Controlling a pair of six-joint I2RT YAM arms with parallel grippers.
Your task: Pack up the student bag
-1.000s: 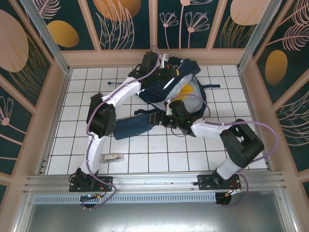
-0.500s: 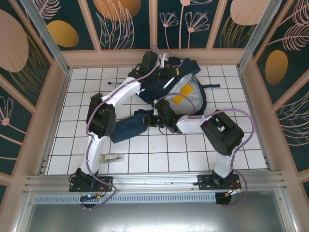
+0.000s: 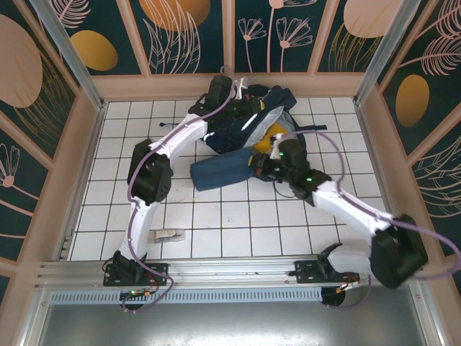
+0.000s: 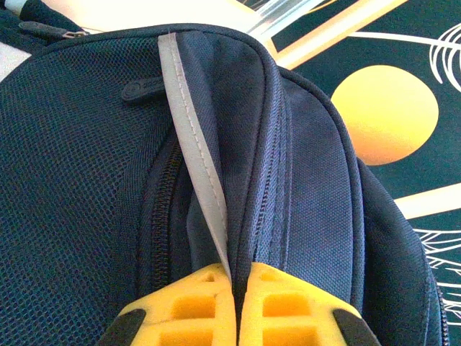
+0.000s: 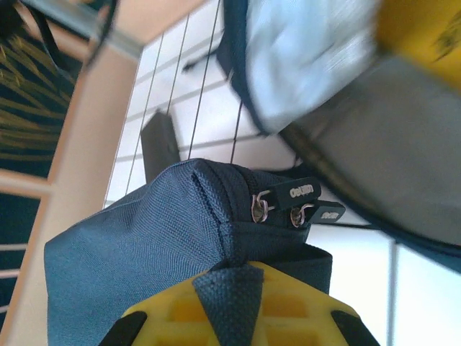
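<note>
Tiled table (image 3: 216,225), mesh-woven navy student bag (image 4: 86,180)

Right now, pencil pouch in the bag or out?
Out. Right gripper holds the pencil pouch by its end tab; whole body shows beside the student bag.

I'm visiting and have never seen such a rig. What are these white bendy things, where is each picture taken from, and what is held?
They are two robot arms, the left arm and the right arm, bolted at the near edge of a tiled table. The wide picture comes from a camera overhead. The two close-ups come from cameras on the wrists, showing their yellow fingers. The left gripper is shut on the navy student bag at a reflective stripe. The right gripper is shut on one end of a navy pouch beside the bag. A small pale object lies nearer the front.
</note>
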